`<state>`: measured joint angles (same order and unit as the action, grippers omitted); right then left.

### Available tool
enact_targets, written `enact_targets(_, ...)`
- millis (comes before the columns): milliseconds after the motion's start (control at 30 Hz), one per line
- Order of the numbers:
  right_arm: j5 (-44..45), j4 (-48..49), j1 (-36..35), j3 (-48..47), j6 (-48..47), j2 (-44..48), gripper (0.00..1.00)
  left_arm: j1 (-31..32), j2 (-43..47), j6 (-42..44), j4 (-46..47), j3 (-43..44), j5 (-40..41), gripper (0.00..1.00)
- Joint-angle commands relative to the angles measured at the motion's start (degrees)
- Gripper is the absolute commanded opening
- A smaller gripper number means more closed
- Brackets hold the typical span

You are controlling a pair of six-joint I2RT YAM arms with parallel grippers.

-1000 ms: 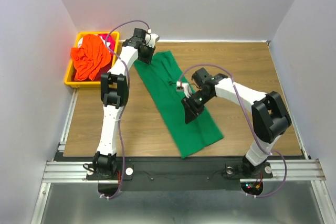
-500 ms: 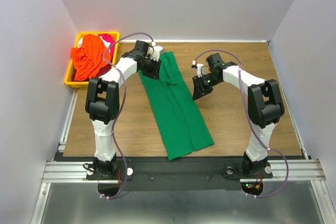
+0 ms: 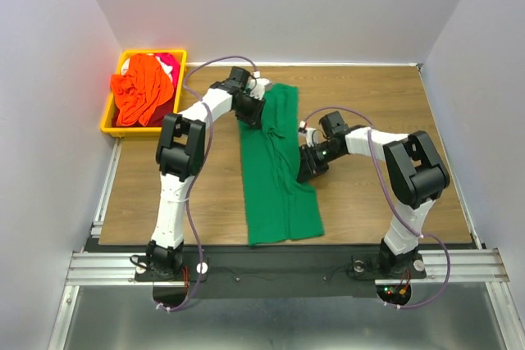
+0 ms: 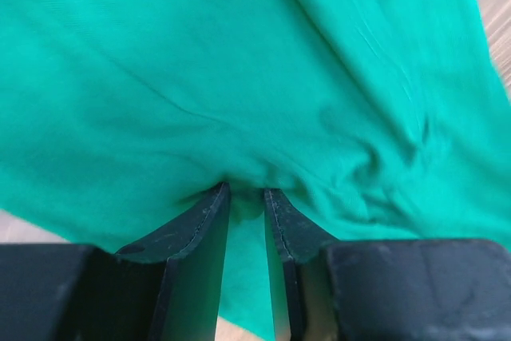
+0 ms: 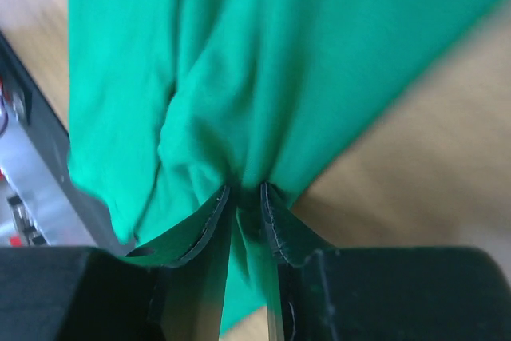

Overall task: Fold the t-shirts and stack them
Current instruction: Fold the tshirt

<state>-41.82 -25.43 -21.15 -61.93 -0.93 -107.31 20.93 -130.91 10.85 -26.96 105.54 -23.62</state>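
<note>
The dark green t-shirt (image 3: pixel 275 178) lies as a long folded strip down the middle of the table. My left gripper (image 3: pixel 253 111) is part open at its far left edge; the left wrist view shows the cloth (image 4: pixel 263 77) between the jaws (image 4: pixel 246 193). My right gripper (image 3: pixel 306 167) is shut on the strip's right edge at mid-length; the right wrist view shows green cloth (image 5: pixel 263 61) bunched in the jaws (image 5: pixel 243 193). The bright orange t-shirt (image 3: pixel 139 92) is heaped in the yellow bin (image 3: pixel 111 125), with the red-pink t-shirt (image 3: pixel 171 64) partly hidden under it.
The yellow bin stands at the table's far left corner. Grey walls close in the left, back and right sides. A metal rail (image 3: pixel 279 264) with both arm bases runs along the near edge. Bare wood (image 3: pixel 385 112) shows to the right of the shirt.
The green shirt has swung from a diagonal to nearly straight along the table. My left gripper moved right with its far end; my right gripper came down, now gripping the right edge.
</note>
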Motion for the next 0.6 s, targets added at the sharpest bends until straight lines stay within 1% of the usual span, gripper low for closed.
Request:
enact_targets(0, -3.0, 0.5, -3.5, 4.1, 0.8, 3.7, 0.27, 4.6, -5.0, 2.6, -4.2, 5.1, -1.6, 0.35)
enact_targets(33, -2.6, -0.5, -3.1, 3.6, 2.5, 5.2, 0.27, 4.9, -4.7, 2.9, -4.6, 5.9, -2.0, 0.35)
enact_targets(100, -1.2, -2.2, -2.1, 1.8, 1.6, 6.8, 0.28, 4.9, -3.4, 2.6, -4.2, 5.9, -3.4, 0.35)
enact_targets(167, 0.2, -3.4, 1.3, -1.8, 1.5, 8.7, 0.30, 4.6, 0.0, 2.6, -3.7, 4.6, -2.9, 0.36)
enact_targets(200, 0.6, -3.7, 2.5, -5.2, 1.5, 8.8, 0.32, 4.0, 3.0, 2.7, -3.0, 3.9, -2.6, 0.36)
enact_targets(233, 1.0, -3.8, 3.7, -6.9, 1.5, 8.9, 0.33, 3.5, 3.0, 2.7, -2.6, 3.1, -2.3, 0.37)
enact_targets(300, 3.4, -4.2, 6.2, -10.6, -0.6, 7.8, 0.34, 2.5, 7.4, 2.6, -2.0, 1.3, -3.1, 0.40)
enact_targets(333, 5.9, -4.1, 6.7, -14.2, -0.8, 7.1, 0.35, 2.0, 9.7, 2.7, -2.0, 0.7, -3.5, 0.40)
enact_targets(400, 8.9, -4.1, 6.8, -17.8, -0.9, 4.0, 0.35, 1.7, 12.2, 3.3, -2.4, 0.1, -4.7, 0.41)
enact_targets(433, 11.9, -3.9, 6.8, -21.4, -0.6, 2.7, 0.35, 1.7, 13.0, 3.6, -2.4, -1.1, -4.9, 0.41)
enact_targets(467, 12.7, -3.8, 6.9, -23.0, -0.5, -0.2, 0.35, 1.7, 13.5, 3.5, -2.2, -1.7, -5.7, 0.42)
enact_targets(500, 14.3, -3.6, 6.9, -26.2, 0.0, -1.6, 0.34, 1.8, 13.9, 3.2, -2.2, -3.0, -6.0, 0.42)
enact_targets(567, 15.2, -3.3, 6.9, -29.4, 0.8, -5.0, 0.33, 1.8, 14.1, 2.9, -2.0, -4.4, -6.7, 0.42)
